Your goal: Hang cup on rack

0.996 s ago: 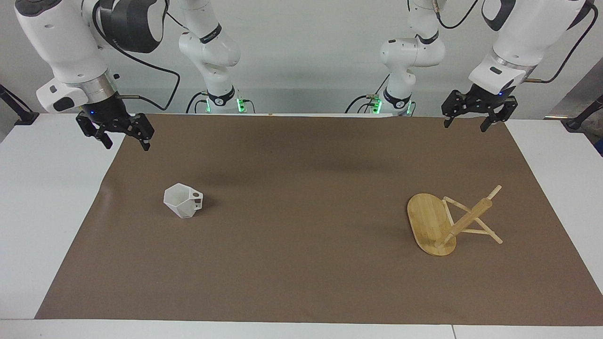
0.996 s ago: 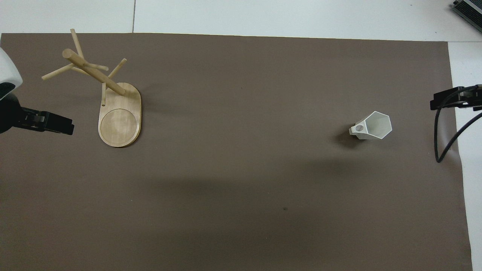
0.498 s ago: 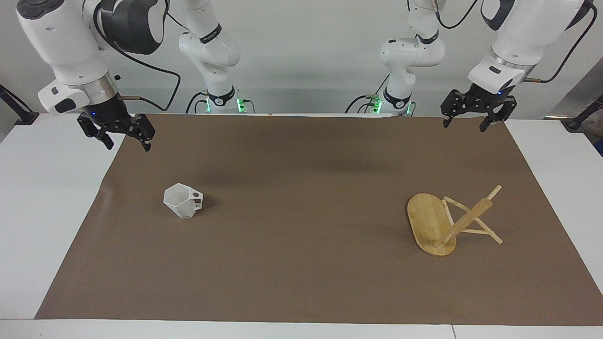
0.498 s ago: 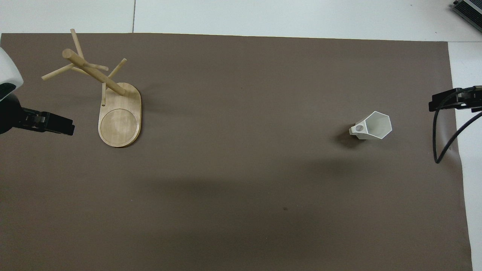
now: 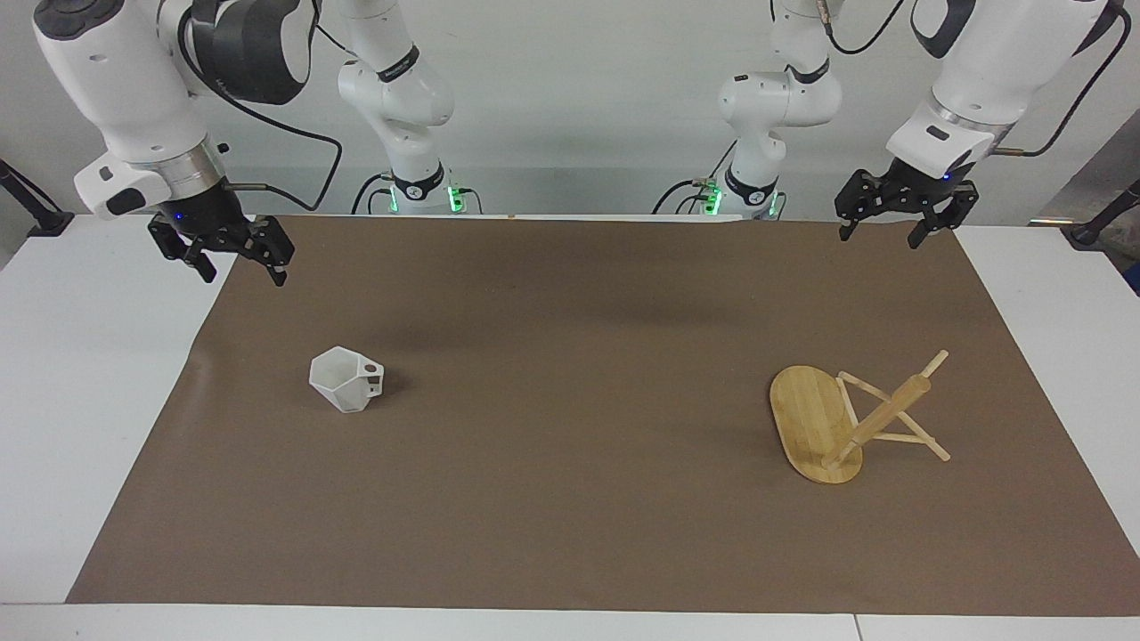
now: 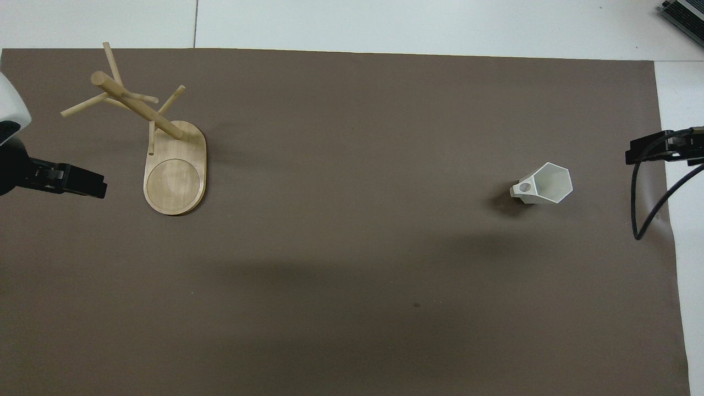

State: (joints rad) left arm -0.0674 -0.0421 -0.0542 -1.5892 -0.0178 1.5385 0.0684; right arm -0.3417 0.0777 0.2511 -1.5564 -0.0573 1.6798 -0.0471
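Small white faceted cup (image 5: 346, 379) (image 6: 543, 184) sat on plain brown paper mat (image 5: 570, 356) (image 6: 352, 247), itself over white table (image 5: 80, 374) (image 6: 385, 25). Light bamboo rack (image 5: 837, 425) (image 6: 165, 159) showed pale, fine grain. Both grippers were black, arms white.

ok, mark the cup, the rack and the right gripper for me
cup (image 5: 343, 383), facing view, on its faceted side wall.
rack (image 5: 809, 418), facing view, on the flat oval base.
right gripper (image 5: 239, 270), facing view, midway between its open fingertips.

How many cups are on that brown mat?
1. The cup stands alone on the brown mat, toward the right arm's end of the table, well apart from the rack. Nothing could hide another.
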